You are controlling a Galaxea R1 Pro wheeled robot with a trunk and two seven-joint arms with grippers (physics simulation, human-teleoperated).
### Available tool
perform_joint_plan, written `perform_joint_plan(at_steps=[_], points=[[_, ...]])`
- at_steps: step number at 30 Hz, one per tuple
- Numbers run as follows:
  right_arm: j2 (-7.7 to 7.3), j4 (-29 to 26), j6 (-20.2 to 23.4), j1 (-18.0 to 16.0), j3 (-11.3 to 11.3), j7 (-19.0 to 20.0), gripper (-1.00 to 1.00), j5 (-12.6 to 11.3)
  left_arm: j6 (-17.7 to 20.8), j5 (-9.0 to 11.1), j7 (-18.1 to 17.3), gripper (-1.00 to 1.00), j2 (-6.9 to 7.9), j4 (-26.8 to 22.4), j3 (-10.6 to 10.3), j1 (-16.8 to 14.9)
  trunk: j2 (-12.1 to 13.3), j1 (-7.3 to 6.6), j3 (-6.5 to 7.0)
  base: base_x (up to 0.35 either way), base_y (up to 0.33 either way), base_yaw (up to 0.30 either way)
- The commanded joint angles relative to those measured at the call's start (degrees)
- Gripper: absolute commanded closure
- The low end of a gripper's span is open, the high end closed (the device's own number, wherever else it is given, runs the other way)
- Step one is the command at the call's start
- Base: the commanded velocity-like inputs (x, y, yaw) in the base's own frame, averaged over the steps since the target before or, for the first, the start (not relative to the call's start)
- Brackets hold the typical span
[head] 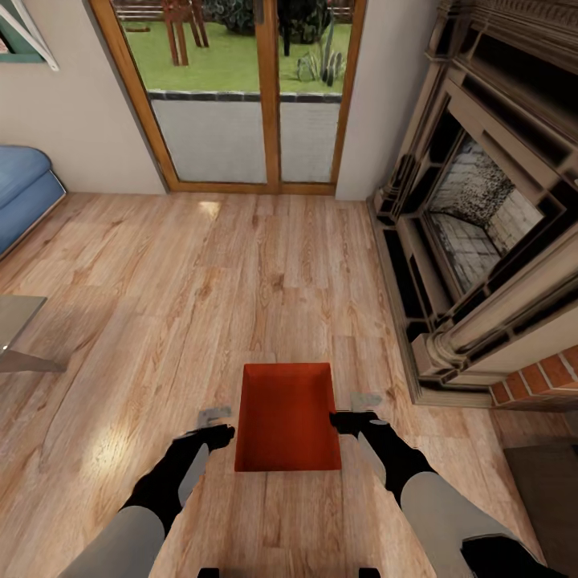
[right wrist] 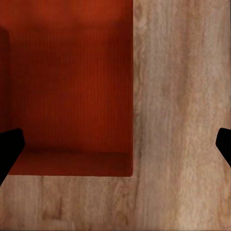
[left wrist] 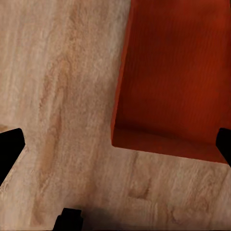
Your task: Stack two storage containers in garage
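One orange-red storage container (head: 287,417) sits topless on the light wood-plank floor (head: 241,273) of the living room, just ahead of me. My left gripper (head: 215,417) hovers at its left long wall and my right gripper (head: 366,400) at its right long wall. In the left wrist view the left gripper (left wrist: 115,144) is open, with the container (left wrist: 173,77) wall below the gap between its black fingers (left wrist: 9,149). The right gripper (right wrist: 115,144) is open in the same way over the other wall of the container (right wrist: 67,86). The second container is out of view.
A brick-and-carved-stone fireplace (head: 482,241) fills the right side. Wood-framed glass doors (head: 241,96) stand straight ahead. A blue sofa (head: 24,193) and a glass table corner (head: 16,329) are at the left. A dark mat (head: 546,490) lies at the lower right.
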Motion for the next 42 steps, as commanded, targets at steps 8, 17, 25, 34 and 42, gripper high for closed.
perform_joint_plan(at_steps=[8,17,25,34,42], points=[[-0.05,6.9,-8.8,-0.1,0.6,-0.4,-1.0,-0.2,-6.9,-6.6,0.6,-1.0,-2.4,6.3,0.0,-0.2,0.0,0.0,-0.03,0.0,0.0,0.0],[0.17,8.7,-8.8,-0.1,0.7,-0.3,-1.0,0.2,-7.6,-7.1,0.6,-1.0,-2.66,6.1,0.1,-0.2,0.0,0.0,-0.03,0.0,0.0,0.0],[0.17,8.8,-8.8,-0.1,0.7,-0.2,-1.0,0.1,-7.6,-7.1,0.5,-1.0,-2.63,5.0,0.1,-0.2,0.0,0.0,-0.03,0.0,0.0,0.0],[0.3,12.7,-9.6,-0.1,0.8,0.1,-1.0,0.4,-7.8,-7.2,0.5,-1.0,-2.48,5.1,0.0,-0.2,0.0,0.0,-0.03,0.0,0.0,0.0],[0.4,15.4,-12.5,-0.1,0.8,0.7,-1.0,0.5,-7.9,-7.3,0.6,-1.0,-2.62,4.9,-0.1,-0.2,0.0,0.0,-0.03,0.0,0.0,0.0]])
